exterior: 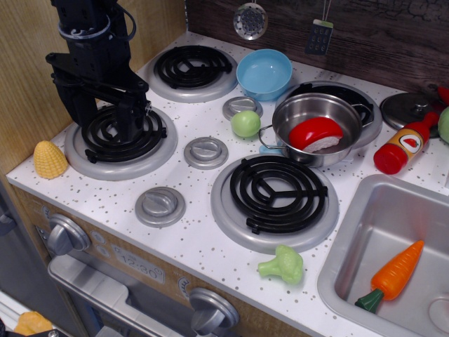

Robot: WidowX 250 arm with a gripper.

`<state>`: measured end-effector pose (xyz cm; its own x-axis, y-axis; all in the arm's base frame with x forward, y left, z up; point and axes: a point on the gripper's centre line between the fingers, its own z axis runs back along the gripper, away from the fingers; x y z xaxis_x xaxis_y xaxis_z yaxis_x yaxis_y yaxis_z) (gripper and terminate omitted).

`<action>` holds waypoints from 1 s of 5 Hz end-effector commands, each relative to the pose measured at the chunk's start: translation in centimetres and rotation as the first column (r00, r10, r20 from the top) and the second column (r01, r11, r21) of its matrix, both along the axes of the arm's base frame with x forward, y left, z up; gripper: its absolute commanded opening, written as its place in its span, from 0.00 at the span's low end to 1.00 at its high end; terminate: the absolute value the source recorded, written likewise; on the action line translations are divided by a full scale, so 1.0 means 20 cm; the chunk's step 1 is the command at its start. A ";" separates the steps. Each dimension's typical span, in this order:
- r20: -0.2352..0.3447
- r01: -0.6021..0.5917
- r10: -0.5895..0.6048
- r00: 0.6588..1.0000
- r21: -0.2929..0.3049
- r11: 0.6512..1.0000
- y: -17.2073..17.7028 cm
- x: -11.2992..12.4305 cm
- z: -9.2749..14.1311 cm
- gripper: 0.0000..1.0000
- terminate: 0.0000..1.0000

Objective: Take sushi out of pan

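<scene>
The sushi (pixel 317 134), a glossy red top over a white base, lies tilted inside the pan (pixel 298 112), a shiny steel pot with wire loop handles on the back right burner. My black gripper (pixel 105 112) hangs over the front left burner (pixel 121 137), far to the left of the pan. Its fingers point down with a gap between them, and nothing is held.
A light-blue bowl (pixel 264 72) stands behind the pan. A green ball (pixel 245 123) lies left of it. A red ketchup bottle (pixel 403 146) lies right. A steel sink (pixel 351 270) holds a carrot (pixel 394 274). Broccoli (pixel 283 266) and corn (pixel 50 160) lie near the front.
</scene>
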<state>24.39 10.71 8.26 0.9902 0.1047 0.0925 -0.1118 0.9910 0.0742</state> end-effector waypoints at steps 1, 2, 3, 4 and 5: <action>0.000 0.000 0.000 1.000 0.000 1.000 0.00 0.00 0.00 1.00 0.00; 0.084 0.138 -0.141 0.986 0.044 0.990 -0.09 0.06 0.10 1.00 0.00; 0.120 0.247 -0.251 0.961 0.046 0.968 -0.25 0.14 0.19 1.00 0.00; 0.164 0.342 -0.348 0.923 0.066 0.937 -0.43 0.22 0.23 1.00 0.00; 0.175 0.448 -0.447 0.877 0.037 0.893 -0.62 0.34 0.22 1.00 0.00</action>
